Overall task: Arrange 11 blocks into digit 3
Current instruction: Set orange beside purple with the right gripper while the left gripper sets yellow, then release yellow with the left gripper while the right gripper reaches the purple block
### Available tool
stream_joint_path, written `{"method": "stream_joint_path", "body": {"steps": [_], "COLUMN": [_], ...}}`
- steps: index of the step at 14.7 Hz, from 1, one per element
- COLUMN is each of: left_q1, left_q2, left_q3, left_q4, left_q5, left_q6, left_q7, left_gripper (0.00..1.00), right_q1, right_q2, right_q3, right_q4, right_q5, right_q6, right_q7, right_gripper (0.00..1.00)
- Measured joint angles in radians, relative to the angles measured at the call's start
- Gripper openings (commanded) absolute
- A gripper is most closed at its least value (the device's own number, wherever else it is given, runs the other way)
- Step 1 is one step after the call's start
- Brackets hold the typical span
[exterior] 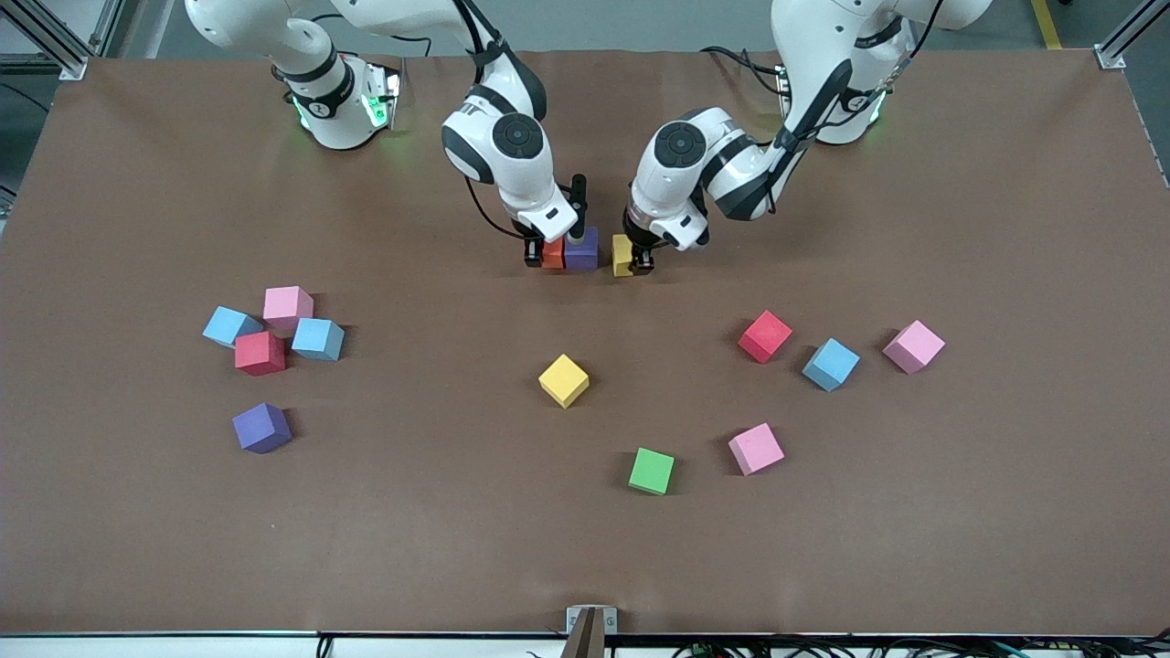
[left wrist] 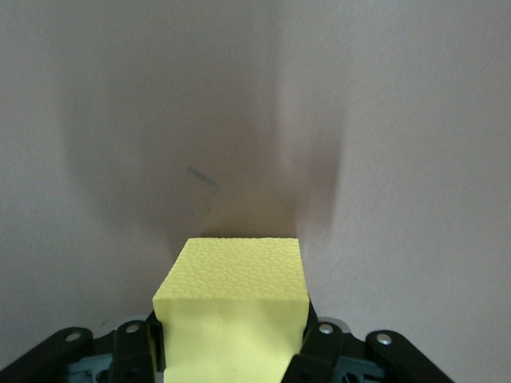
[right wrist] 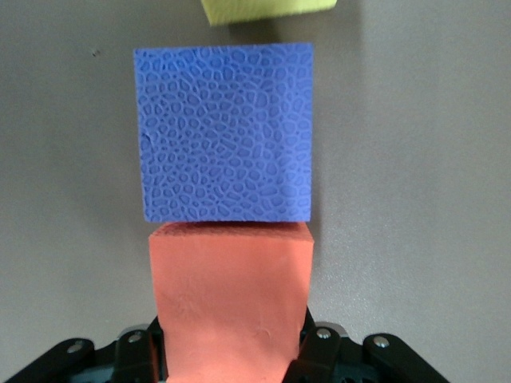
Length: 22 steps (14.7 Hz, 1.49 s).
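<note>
Brown table (exterior: 914,548): orange block (exterior: 553,254) in right gripper (exterior: 543,257), yellow block (exterior: 622,255) in left gripper (exterior: 634,260), row crosswise.

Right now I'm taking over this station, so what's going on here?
Two arms are starting a row of blocks mid-table. The right claw is shut on an orange block touching a purple block. The left claw is shut on a yellow block, a small gap from the purple one. Eleven more blocks lie scattered nearer the front camera.
</note>
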Motion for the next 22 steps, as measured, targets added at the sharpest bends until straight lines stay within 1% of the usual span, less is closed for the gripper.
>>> {"method": "stream_joint_path", "body": {"steps": [1,2,4,6,8,10,12,14,16,17,18,19,20,21,22], "left_q1": [-0.009,-0.017,-0.028,-0.029,-0.029,-0.029,-0.029,-0.029,-0.029,-0.03,-0.03,-0.031,-0.032,-0.034,-0.037], "left_q2": [0.002,0.005,0.007,0.007,0.012,0.024,0.036,0.038,0.041,0.041,0.041,0.041,0.042,0.042,0.043], "left_q3": [0.0,0.0,0.0,0.0,0.0,0.001,0.001,0.001,0.001,0.001,0.001,0.001,0.001,0.002,0.002], "left_q4": [0.0,0.0,0.002,0.006,0.012,0.026,0.039,0.044,0.046,0.046,0.046,0.047,0.047,0.048,0.048], "left_q5": [0.0,0.0,0.0,0.0,0.0,0.0,0.0,0.0,0.0,0.0,0.0,0.0,0.001,0.003,0.01], "left_q6": [0.005,0.007,0.011,0.012,0.012,0.013,0.013,0.013,0.013,0.013,0.013,0.013,0.013,0.013,0.012], "left_q7": [-0.001,-0.001,-0.001,-0.001,-0.002,-0.001,-0.001,-0.001,-0.001,-0.001,-0.001,-0.001,-0.001,-0.001,0.002], "left_gripper": [0.13,0.13,0.13,0.13,0.13,0.13,0.14,0.14,0.18,0.23,0.39,0.51,0.69,0.99,1.0], "right_q1": [0.001,0.002,0.016,0.039,0.041,0.041,0.041,0.03,-0.012,-0.05,-0.097,-0.154,-0.214,-0.282,-0.354], "right_q2": [0.001,0.001,0.002,0.022,0.04,0.03,-0.011,-0.079,-0.154,-0.189,-0.215,-0.235,-0.245,-0.248,-0.247], "right_q3": [0.0,-0.002,-0.015,-0.04,-0.052,-0.058,-0.063,-0.07,-0.081,-0.088,-0.094,-0.098,-0.101,-0.105,-0.107], "right_q4": [0.001,0.001,0.001,0.005,0.017,0.034,0.048,0.055,0.064,0.073,0.088,0.11,0.138,0.173,0.21], "right_q5": [0.0,0.0,0.0,0.0,0.0,0.0,0.0,0.0,0.0,0.0,-0.001,-0.002,-0.002,-0.003,-0.003], "right_q6": [0.0,0.0,0.0,0.007,0.007,-0.026,-0.101,-0.199,-0.304,-0.356,-0.407,-0.455,-0.494,-0.526,-0.549], "right_q7": [0.0,0.001,0.005,0.009,0.009,0.009,0.009,0.009,0.011,0.009,-0.004,-0.04,-0.096,-0.163,-0.226], "right_gripper": [0.46,0.99,1.0,1.0,1.0,1.0,1.0,1.0,1.0,1.0,1.0,1.0,1.0,1.0,1.0]}}
